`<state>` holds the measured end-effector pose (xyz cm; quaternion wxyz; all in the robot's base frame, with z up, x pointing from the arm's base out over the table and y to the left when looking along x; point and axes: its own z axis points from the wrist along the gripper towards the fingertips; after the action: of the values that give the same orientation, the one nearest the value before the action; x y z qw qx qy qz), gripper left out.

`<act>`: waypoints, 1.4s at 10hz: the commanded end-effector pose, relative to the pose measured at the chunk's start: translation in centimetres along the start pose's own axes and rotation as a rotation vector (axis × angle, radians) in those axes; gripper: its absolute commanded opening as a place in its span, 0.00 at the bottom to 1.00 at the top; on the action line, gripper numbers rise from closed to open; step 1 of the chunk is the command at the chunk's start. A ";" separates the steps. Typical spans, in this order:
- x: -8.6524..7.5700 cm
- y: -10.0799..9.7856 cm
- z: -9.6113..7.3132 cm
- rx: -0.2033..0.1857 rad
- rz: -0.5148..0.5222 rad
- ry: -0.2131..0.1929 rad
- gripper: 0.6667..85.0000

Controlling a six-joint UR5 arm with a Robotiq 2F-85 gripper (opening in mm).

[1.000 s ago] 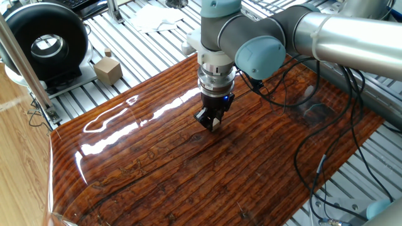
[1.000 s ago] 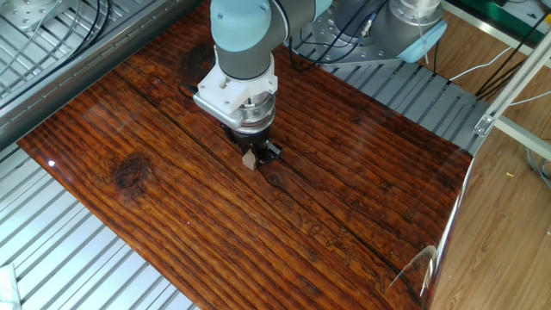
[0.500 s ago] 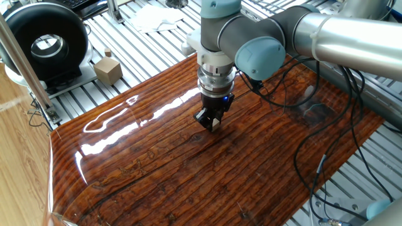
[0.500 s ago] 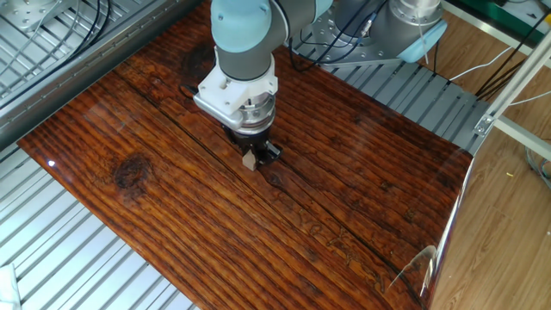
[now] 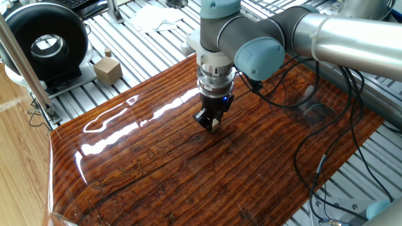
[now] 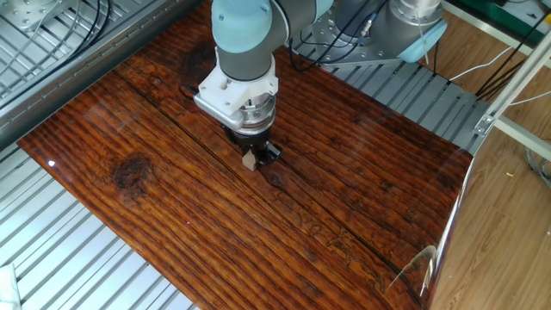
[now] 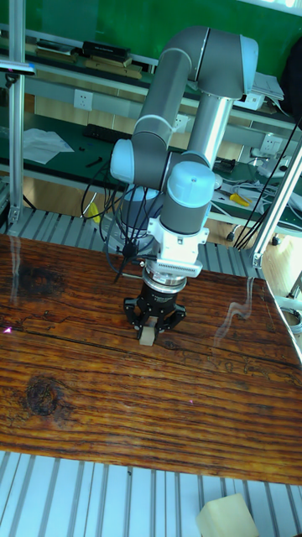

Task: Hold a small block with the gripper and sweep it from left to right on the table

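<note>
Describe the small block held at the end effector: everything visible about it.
The small block is a tiny pale tan cube, wood by its look, plain and unmarked. It sits upright, pinched between the black fingers of the end effector, which points straight down. Its lower part shows below the fingertips, at or just above the table, near the board's middle; contact with the surface cannot be confirmed. Nothing else touches it.

We see only some faces of the small block (image 7: 147, 336) between the gripper (image 7: 154, 326) fingers, table (image 6: 362, 181) corners cut off, block-to-table contact unclear.
</note>
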<state>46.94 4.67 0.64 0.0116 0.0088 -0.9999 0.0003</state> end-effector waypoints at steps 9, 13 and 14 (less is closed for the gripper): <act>-0.1 0.3 0.0 -0.013 0.014 -0.003 0.00; -0.1 0.2 0.1 -0.011 0.014 -0.003 0.00; -0.2 0.3 0.0 -0.011 0.014 -0.004 0.00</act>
<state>46.98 4.76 0.51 0.0108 0.0059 -0.9999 0.0000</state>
